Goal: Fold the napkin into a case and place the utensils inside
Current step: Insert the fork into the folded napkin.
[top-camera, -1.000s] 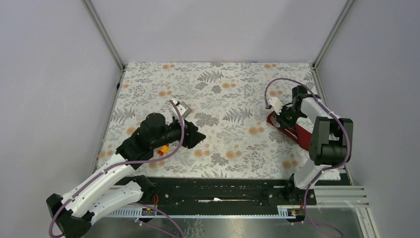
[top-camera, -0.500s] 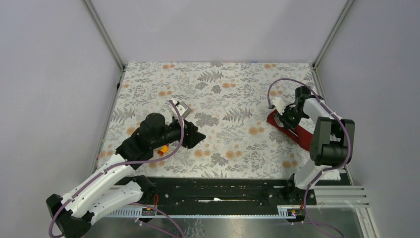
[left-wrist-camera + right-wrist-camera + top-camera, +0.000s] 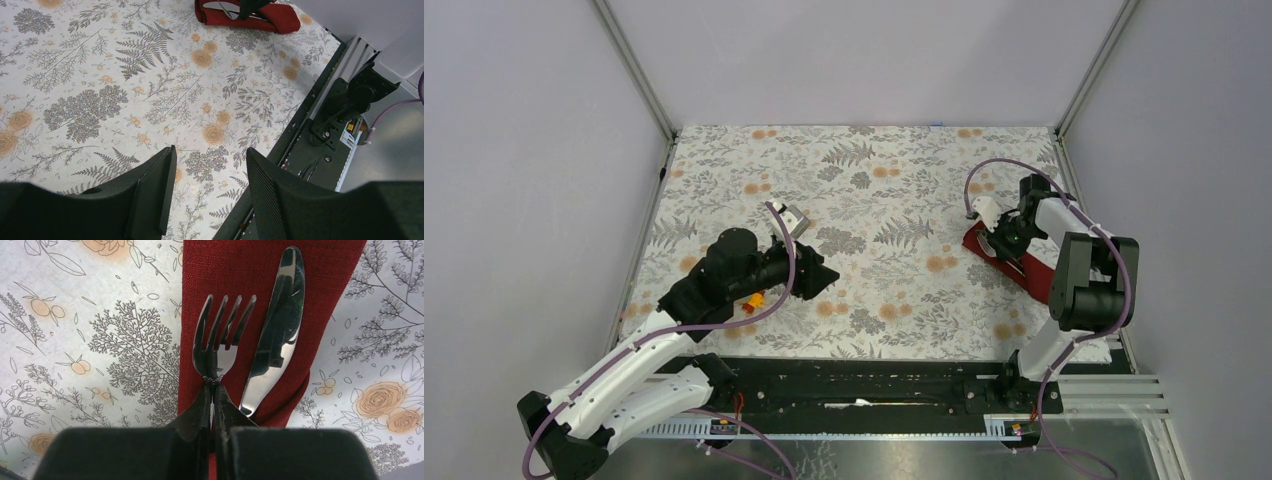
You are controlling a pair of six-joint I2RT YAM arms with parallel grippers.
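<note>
The dark red napkin lies folded as a narrow case (image 3: 250, 270) at the table's right side (image 3: 1019, 268). On it rest two utensils, a silver fork (image 3: 220, 335) and a knife (image 3: 277, 325), whose lower end slips under a cloth fold. My right gripper (image 3: 214, 387) is shut on the fork's neck, just below the tines; the handle is hidden behind the fingers. In the top view that gripper (image 3: 1001, 243) sits over the case's far end. My left gripper (image 3: 210, 160) hangs open over bare tablecloth at the left (image 3: 824, 277), far from the case (image 3: 270, 15).
A floral tablecloth (image 3: 874, 200) covers the table. Small orange and yellow toy blocks (image 3: 752, 298) lie under the left arm. A black rail (image 3: 854, 385) runs along the near edge, and grey walls close in the other sides.
The right wrist has shifted slightly to the right and back over the case's far end. The left arm has not moved.
</note>
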